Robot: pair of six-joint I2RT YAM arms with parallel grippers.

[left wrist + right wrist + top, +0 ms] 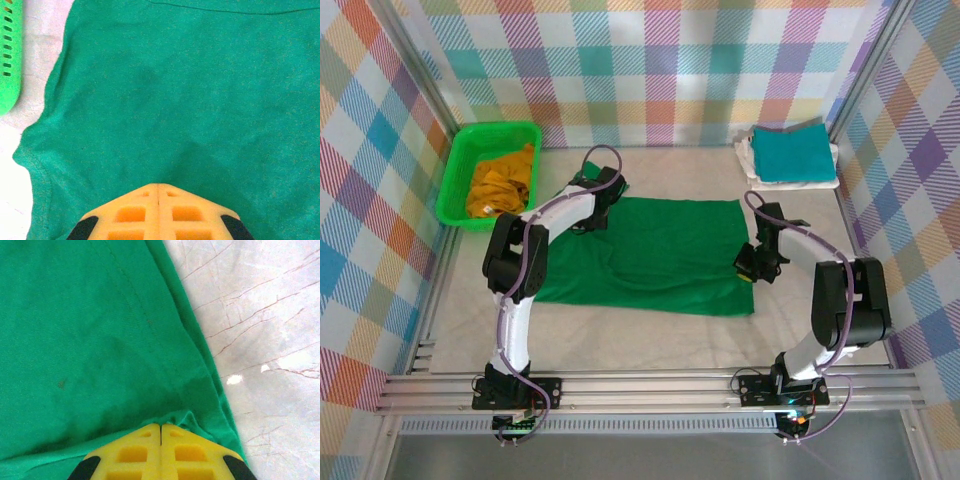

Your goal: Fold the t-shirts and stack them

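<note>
A dark green t-shirt (665, 255) lies spread flat in the middle of the table. My left gripper (592, 216) is at its back left part. In the left wrist view its orange jaws (158, 186) are shut, and the green cloth (190, 90) lies smooth beneath the tips. My right gripper (749, 267) is at the shirt's right edge, shut on a small bunch of the hemmed cloth (85, 330) at its yellow tips (160, 426). A mustard yellow t-shirt (500, 182) lies crumpled in the basket. A folded teal t-shirt (790, 153) rests on a folded white one (748, 158) at the back right.
The bright green plastic basket (460, 160) stands at the back left, and its slotted wall (9, 60) sits close to the shirt's left side. Bare pale tabletop (265, 315) lies right of the shirt. Checked walls enclose the table on three sides.
</note>
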